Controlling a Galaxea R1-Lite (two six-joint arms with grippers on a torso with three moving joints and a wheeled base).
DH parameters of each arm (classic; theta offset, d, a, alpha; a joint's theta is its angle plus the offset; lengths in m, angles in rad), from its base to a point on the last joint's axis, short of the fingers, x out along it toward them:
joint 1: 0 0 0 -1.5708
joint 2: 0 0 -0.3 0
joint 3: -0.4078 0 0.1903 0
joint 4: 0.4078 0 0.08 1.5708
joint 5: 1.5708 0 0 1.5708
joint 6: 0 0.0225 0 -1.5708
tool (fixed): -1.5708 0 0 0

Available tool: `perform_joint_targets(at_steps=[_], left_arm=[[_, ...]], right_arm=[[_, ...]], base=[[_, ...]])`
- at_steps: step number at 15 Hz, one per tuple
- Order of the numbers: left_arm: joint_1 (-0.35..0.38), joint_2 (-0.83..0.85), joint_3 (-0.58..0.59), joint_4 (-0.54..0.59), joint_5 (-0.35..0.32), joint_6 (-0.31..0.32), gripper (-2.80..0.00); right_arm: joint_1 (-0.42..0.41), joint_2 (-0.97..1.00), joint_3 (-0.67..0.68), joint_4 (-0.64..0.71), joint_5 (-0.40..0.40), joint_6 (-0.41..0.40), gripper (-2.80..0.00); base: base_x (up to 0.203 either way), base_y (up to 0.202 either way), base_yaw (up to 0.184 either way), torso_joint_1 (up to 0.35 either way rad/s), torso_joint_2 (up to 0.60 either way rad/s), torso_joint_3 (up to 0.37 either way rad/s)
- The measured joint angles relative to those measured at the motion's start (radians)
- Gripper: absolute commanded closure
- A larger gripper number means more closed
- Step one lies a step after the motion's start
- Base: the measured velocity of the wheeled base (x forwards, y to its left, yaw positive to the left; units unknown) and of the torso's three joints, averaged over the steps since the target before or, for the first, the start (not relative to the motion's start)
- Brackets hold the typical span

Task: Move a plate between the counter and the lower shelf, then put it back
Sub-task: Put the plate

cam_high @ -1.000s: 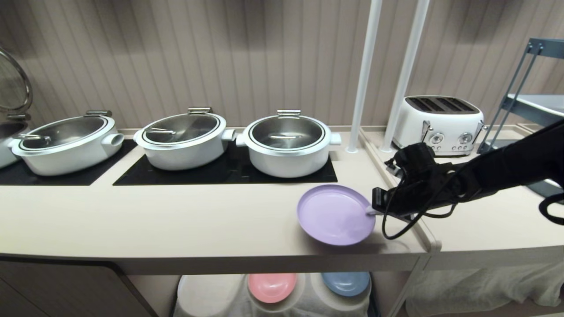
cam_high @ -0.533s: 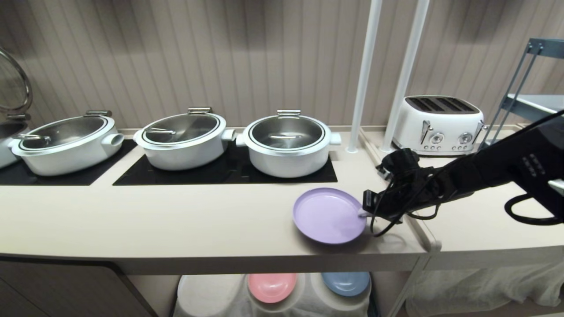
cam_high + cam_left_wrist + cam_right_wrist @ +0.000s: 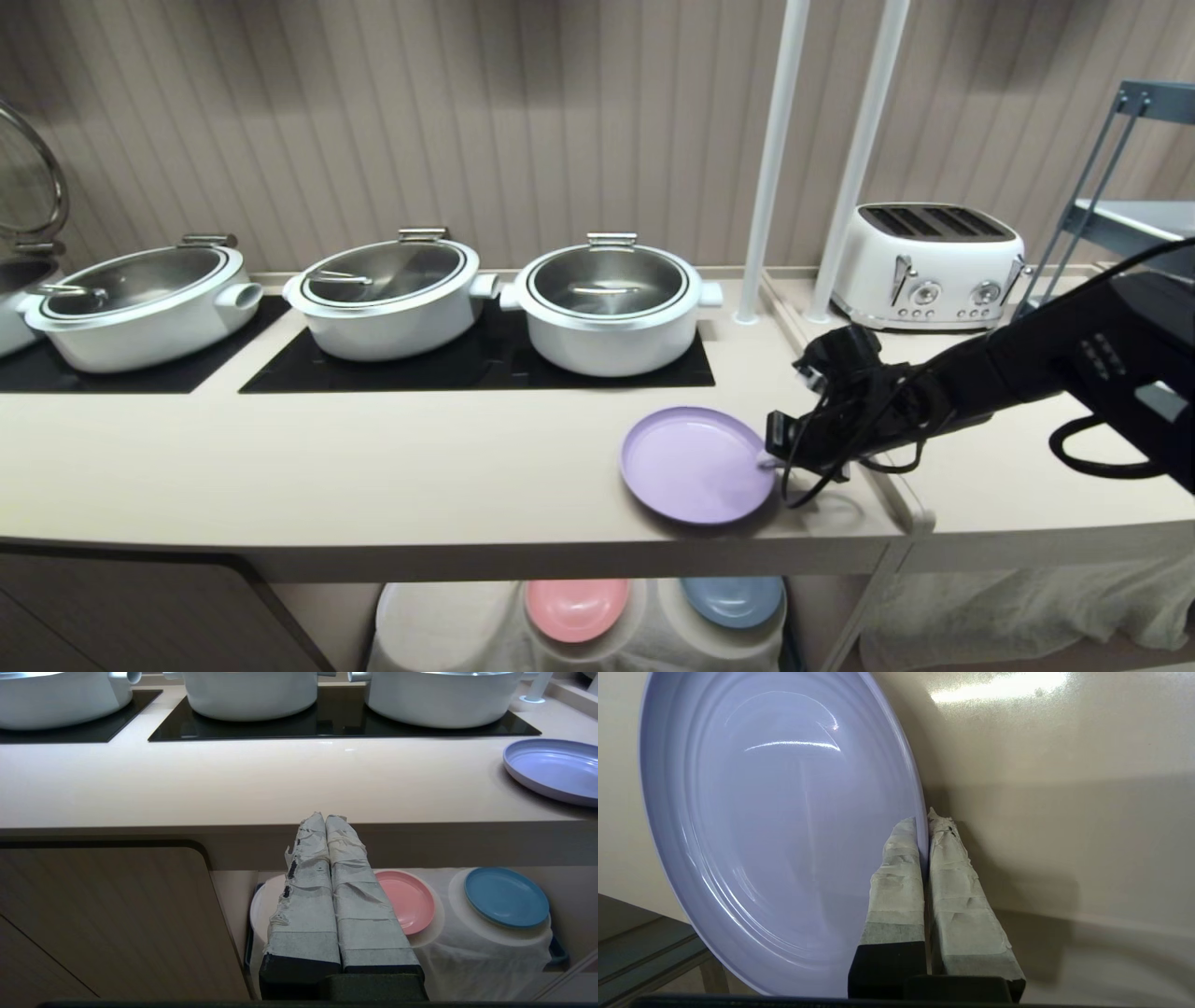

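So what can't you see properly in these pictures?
- Whether the purple plate rests on the counter: head view, its underside is hidden.
- Right claw: head view, wrist and cables cover most of it.
- White plate: left wrist view, left claw blocks it.
- Pink plate, blue plate: head view, counter edge cuts them off.

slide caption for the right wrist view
Right pincer shut on the lilac plate's rim, over the beige counter.

- Bare counter [image 3: 373,457] is left at nine o'clock of the plate [image 3: 695,464].
- Passage at twelve o'clock is blocked by a pot [image 3: 610,303].
- Three o'clock is taken by the right gripper [image 3: 771,460], seemingly clamped on the rim.
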Motion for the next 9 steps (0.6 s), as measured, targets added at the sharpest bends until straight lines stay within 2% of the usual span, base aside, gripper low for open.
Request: perform_joint_targets(at_steps=[9], left_arm=[[0.000,0.000,0.000,0.000,0.000,0.000,0.00]], right_arm=[[-0.009,0.035,-0.065,0.012,0.000,0.010,0.00]], base=[[0.000,0.000,0.000,0.000,0.00,0.000]])
